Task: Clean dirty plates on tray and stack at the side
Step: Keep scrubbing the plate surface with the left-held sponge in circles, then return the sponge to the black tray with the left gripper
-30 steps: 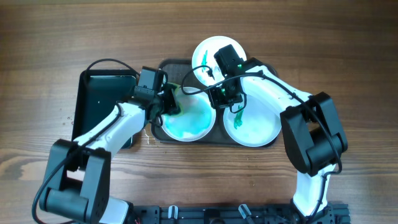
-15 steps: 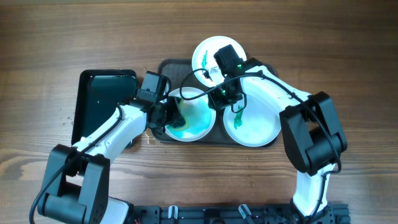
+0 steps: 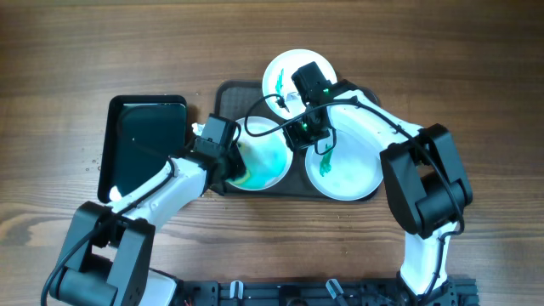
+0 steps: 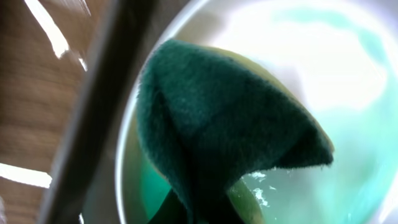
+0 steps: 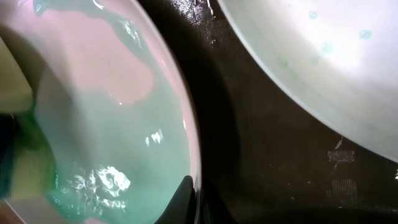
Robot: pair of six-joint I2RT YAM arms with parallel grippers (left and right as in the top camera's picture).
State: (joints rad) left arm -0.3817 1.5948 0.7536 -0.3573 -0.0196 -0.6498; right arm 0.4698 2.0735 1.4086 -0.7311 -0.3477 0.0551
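**Sponge swept to the near-left rim**

The left claw, clamped on the sponge, has slid from the left plate's far-left edge to its near-left rim. The teal film looks thinner, so scrubbing seems well along. The right claw pinches that plate's right rim on the tray. Room is tight: tray wall and tub just left, right plate just beside. Bare table lies right of the tray.

Bright overhead, blurred wrist views, glare

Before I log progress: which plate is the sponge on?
The left plate on the tray, teal all over, under the sponge; the others are mostly white.
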